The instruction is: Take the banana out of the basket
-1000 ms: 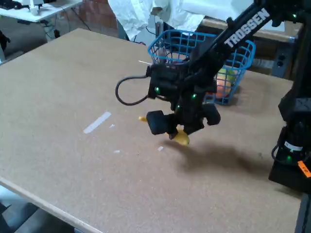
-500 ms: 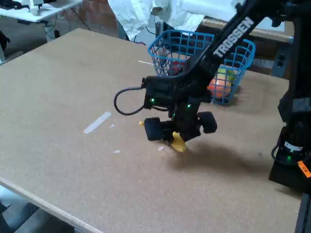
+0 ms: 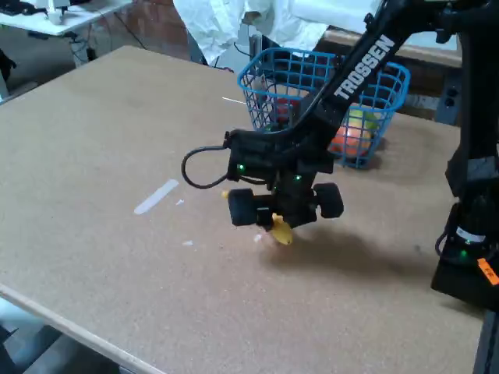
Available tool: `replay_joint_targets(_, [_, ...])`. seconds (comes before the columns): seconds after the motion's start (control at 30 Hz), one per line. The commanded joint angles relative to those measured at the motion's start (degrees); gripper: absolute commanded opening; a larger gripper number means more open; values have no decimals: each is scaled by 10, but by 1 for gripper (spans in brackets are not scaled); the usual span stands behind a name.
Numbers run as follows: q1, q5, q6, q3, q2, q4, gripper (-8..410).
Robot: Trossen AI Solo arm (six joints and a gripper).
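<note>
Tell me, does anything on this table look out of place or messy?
Only small things: a pale strip and a few white flecks lie loose on the brown table, left of the pincer holding the banana. The blue basket stands upright, undamaged.

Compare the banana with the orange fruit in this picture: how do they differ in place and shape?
The banana is outside the basket, held in the gripper low over the table; the orange fruit lies inside the basket. The banana looks yellow and elongated; the orange fruit looks rounded. Both are partly hidden.
</note>
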Motion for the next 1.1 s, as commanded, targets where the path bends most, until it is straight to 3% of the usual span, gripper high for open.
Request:
replay_joint_targets(0.0, [-3, 15, 3, 0, 1, 4, 79])
replay_joint_targets(0.37, [-5, 15, -2, 0, 1, 23, 89])
replay_joint_targets(1.07, [-5, 3, -13, 1, 42, 55, 204])
